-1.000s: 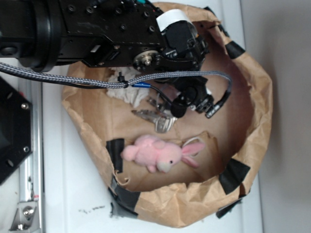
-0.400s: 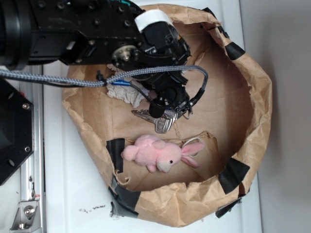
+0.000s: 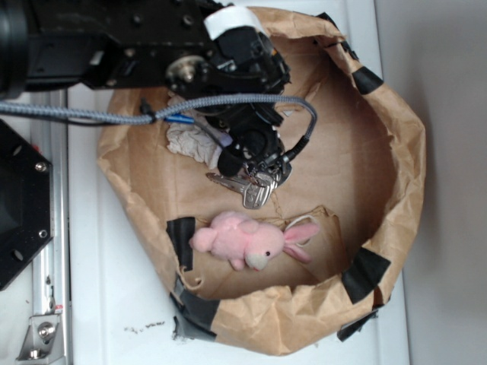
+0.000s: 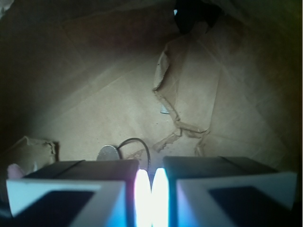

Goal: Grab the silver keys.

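On the white table (image 3: 114,289) sits a brown paper bag (image 3: 396,175) with rolled-down walls patched in black tape; at the left of its floor lies a crumpled white paper wad (image 3: 190,143). Just right of the wad, the silver keys (image 3: 245,190) lie on the bag's floor near its middle, with the black end effector (image 3: 255,163) directly over them and a pink bunny (image 3: 243,239) just below them in the exterior view. In the wrist view the end effector's (image 4: 151,189) fingers (image 4: 80,184) are nearly closed, only a thin bright slit between them, and a key head and wire loop (image 4: 132,149) show just beyond the tips; whether anything is gripped cannot be told.
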`<state>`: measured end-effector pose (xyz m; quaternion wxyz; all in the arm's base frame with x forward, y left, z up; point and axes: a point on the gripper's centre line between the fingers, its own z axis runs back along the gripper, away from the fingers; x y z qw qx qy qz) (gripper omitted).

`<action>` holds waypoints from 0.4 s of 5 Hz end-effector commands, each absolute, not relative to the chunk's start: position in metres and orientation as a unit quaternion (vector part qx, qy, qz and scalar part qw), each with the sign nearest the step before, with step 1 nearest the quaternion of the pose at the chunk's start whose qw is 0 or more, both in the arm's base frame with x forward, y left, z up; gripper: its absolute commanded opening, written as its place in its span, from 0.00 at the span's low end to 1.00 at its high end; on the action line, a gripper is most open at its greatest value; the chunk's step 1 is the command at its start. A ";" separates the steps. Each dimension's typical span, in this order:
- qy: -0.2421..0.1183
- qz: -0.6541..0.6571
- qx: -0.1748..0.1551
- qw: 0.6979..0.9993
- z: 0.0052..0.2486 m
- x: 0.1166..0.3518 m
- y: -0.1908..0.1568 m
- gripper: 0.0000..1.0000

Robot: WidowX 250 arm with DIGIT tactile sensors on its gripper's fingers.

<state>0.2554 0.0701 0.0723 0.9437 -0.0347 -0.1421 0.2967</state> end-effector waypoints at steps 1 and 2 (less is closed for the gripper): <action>-0.163 0.262 -0.016 0.951 0.064 0.266 0.086 1.00; -0.147 0.251 -0.020 0.957 0.062 0.263 0.082 1.00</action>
